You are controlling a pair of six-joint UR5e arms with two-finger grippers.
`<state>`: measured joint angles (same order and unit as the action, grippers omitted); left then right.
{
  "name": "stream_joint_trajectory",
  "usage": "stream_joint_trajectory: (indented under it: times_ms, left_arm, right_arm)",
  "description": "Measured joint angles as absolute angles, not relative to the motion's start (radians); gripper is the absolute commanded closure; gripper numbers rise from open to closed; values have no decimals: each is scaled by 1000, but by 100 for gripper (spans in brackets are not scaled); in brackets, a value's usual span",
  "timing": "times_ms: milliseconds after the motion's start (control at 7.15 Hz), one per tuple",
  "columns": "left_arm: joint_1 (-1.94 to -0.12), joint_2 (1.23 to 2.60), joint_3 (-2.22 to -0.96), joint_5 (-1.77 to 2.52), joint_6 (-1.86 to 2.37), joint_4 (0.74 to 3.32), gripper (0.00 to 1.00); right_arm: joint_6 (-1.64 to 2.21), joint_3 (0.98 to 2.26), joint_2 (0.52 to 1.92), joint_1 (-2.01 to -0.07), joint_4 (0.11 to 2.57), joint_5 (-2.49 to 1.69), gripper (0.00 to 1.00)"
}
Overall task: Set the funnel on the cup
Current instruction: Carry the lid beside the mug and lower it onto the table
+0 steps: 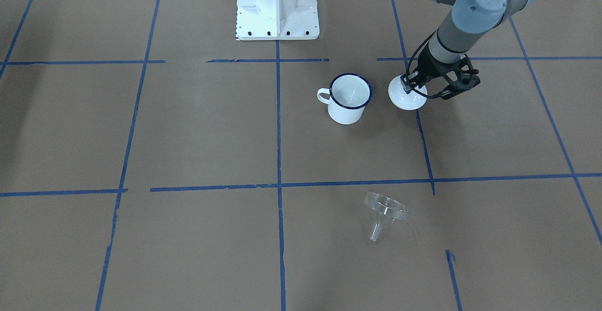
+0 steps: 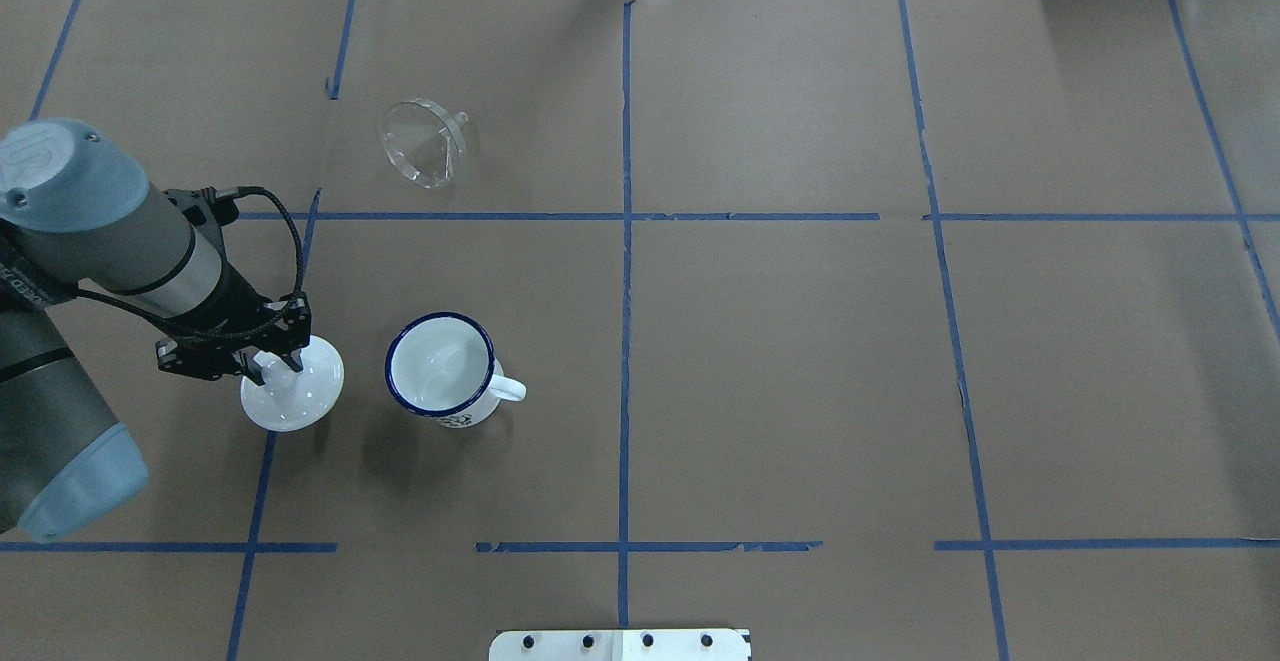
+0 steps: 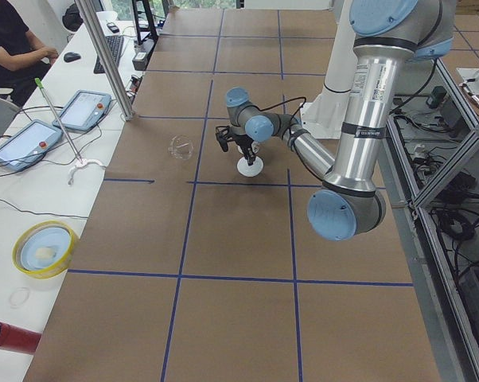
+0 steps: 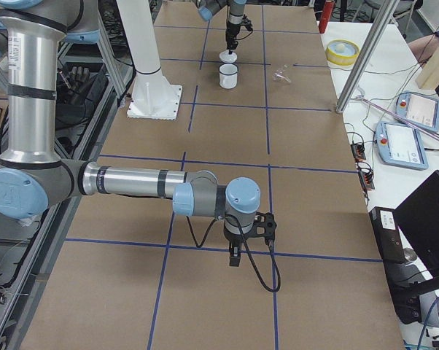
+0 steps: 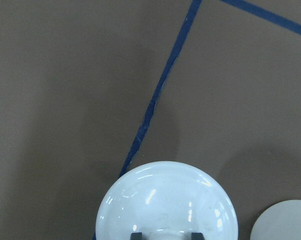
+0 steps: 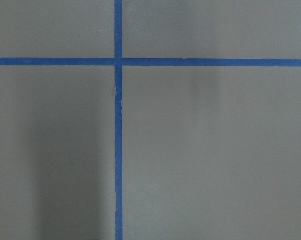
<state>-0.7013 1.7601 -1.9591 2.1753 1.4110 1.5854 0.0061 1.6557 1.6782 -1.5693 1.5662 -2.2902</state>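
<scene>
– Funnel, the small clear see-through one (image 1: 384, 212): where's it at? Front cam first.

– It's lying tipped on its side on the brown-paper desk (image 1: 188, 127), stem toward the camera, on the near side of a blue tape line (image 1: 329, 185). The white enamel mug with the dark blue rim (image 1: 347, 112) stands upright well apart from it, past that line. Just beside the mug is a round white knobbed lid (image 1: 410, 100), and the left fingers (image 1: 407, 85) are down on its knob.

– Overhead?

– The mug's handle points away from the lid, and the lid is held up over a tape line.

– Side cams?

– The left-end one shows the lid and funnel, but I can't pick out the mug. The right-end one has the right fingers (image 4: 235, 259) hanging over the paper, way down the desk from everything. Can't tell if they're spread or pinched.

– Wrist cams?

– On the left wrist, two dark tips are pressed against either side of the knob, so they're clamped on the lid. The right wrist shows just paper and a tape cross.
</scene>
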Motion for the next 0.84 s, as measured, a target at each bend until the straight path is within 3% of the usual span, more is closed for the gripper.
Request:
stream_joint_trajectory:
  times_ms: [560, 839]
  left_arm:
    - [-607, 1759, -1931, 2175, 1487, 1640, 100]
    - [-597, 1759, -1925, 2173, 1489, 1650, 30]
  right_arm:
    - [6, 1656, 1678, -1569, 1566, -2290, 0]
    - [6, 1656, 1678, -1569, 1566, -2290, 0]
